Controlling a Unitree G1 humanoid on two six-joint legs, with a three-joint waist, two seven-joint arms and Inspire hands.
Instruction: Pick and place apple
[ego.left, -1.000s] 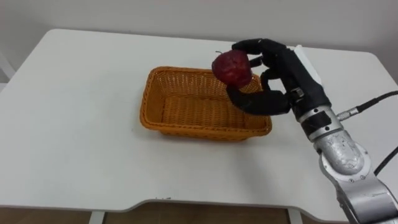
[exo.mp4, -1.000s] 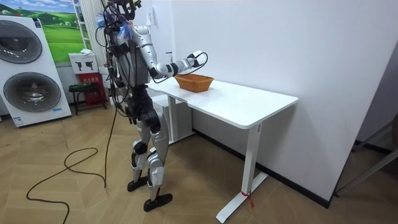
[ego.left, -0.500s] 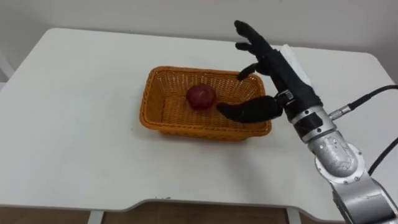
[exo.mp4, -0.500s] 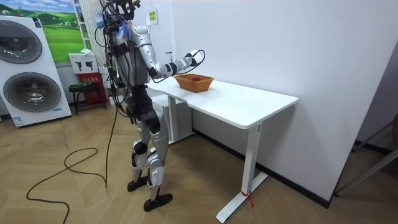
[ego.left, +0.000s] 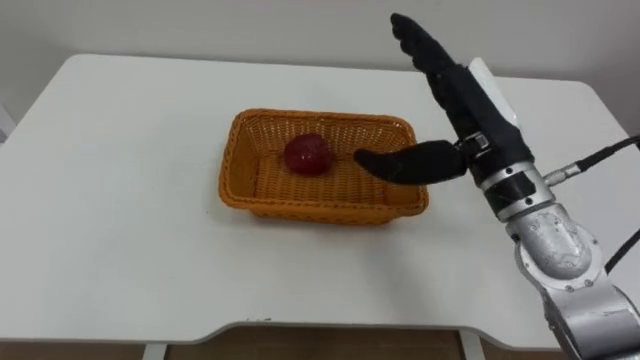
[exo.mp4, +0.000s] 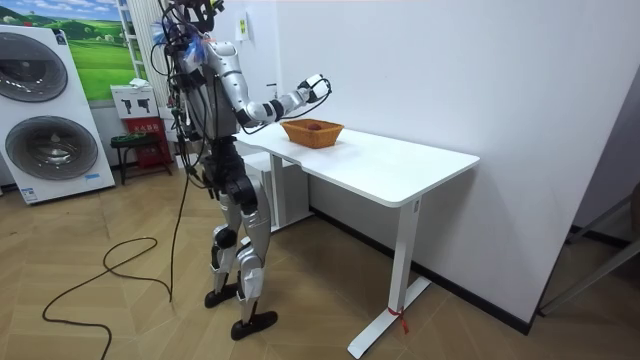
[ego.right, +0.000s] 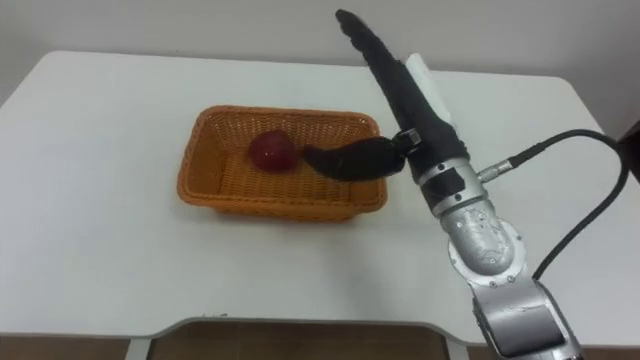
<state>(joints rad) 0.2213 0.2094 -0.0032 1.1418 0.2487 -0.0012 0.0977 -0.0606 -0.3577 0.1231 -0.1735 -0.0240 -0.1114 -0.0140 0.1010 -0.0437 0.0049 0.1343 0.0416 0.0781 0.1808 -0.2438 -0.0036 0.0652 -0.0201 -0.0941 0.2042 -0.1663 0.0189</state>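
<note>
The right hand (ego.left: 468, 108) is spread wide over the basket (ego.left: 232, 170), maybe not touching it; the apple (ego.left: 308, 155) lies inside.

The surface (ego.left: 120, 220) lies bare left of and in front of the basket (ego.left: 310, 205), leaving wide passage there. The basket's open top is free over its left half, where the apple (ego.left: 308, 156) lies. The right hand (ego.left: 470, 110) hangs over its right end, fingers straight, thumb reaching across the rim.
</note>
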